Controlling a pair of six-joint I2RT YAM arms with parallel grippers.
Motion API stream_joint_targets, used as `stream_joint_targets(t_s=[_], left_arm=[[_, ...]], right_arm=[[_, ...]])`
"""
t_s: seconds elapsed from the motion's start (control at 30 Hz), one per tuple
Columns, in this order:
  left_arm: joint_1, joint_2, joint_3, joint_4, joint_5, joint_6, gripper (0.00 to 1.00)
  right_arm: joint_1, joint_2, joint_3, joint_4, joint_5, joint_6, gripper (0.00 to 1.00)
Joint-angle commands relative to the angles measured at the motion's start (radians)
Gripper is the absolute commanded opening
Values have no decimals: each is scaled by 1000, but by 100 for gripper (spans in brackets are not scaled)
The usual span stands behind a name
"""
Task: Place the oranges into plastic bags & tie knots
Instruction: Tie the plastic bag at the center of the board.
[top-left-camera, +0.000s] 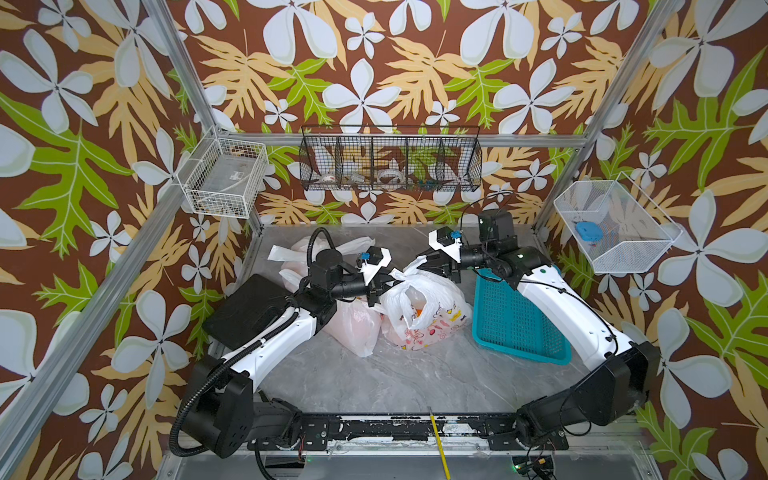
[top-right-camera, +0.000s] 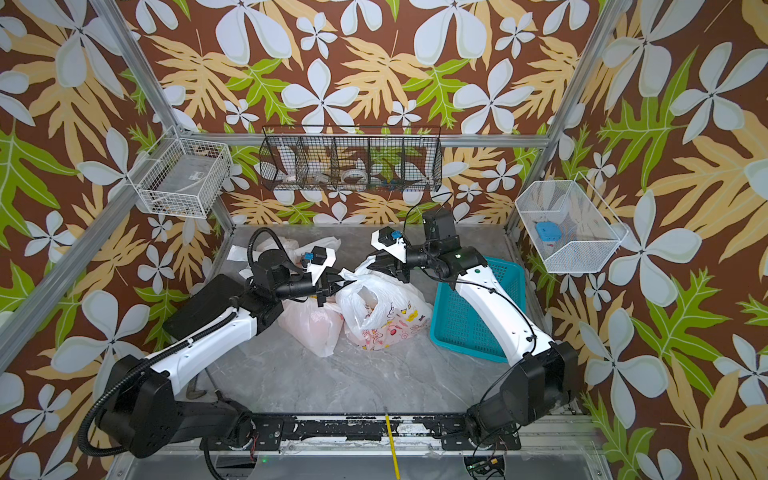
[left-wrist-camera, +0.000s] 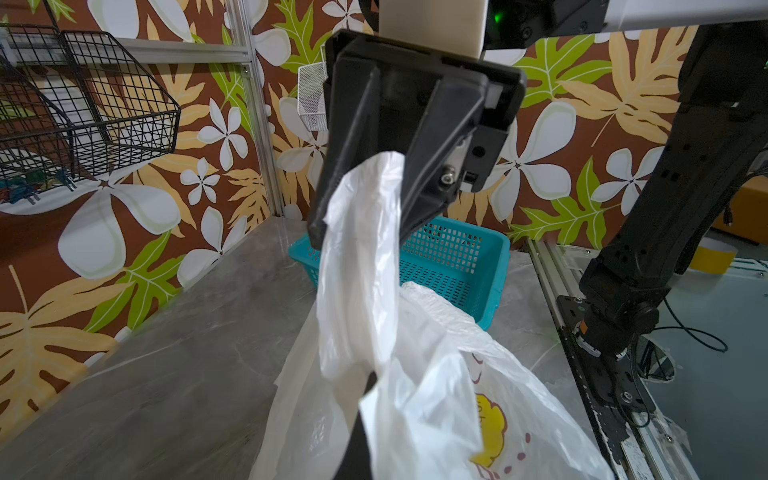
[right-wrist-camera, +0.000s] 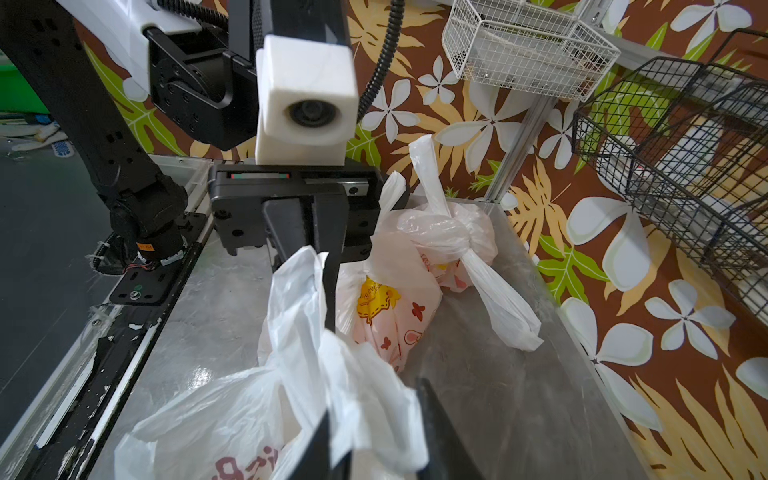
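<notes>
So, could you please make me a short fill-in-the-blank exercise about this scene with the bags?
1. The open bag is held by ____ hands: the left hand and the right hand.
2. The teal basket stands nearest the ____ hand.
3. Through the open bag's mouth an ____ shows.
Missing words: two; right; orange.

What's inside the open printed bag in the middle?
Through the mouth of the printed bag a patch of orange fruit shows. Crinkled plastic hides the rest; count unclear.
</notes>
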Motion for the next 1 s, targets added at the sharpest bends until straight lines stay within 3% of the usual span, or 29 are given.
stream_joint_targets(t_s=[0.0, 0.13, 0.37, 0.57, 0.63, 0.83, 0.97], left_arm=[[-1, 10, 6, 2, -17, 7, 20], [-1, 44, 31, -14, -13, 10, 29], [-2, 87, 58, -17, 0, 1, 29], [-1, 90, 59, -17, -13, 1, 11], [-2, 88, 59, -17, -39, 0, 0], [-1, 82, 50, 31, -171, -45, 0], [-2, 65, 32, 70, -198, -55, 0]], right_arm=[[3, -11, 12, -9, -34, -4, 1], [2, -34, 3, -2, -43, -3, 0], [3, -60, -1, 7, -30, 4, 0], [2, -105, -29, 8, 3, 4, 0], [3, -139, -61, 15, 23, 6, 0], [5, -229, -179, 2, 30, 36, 0], [34, -261, -303, 27, 34, 80, 0]])
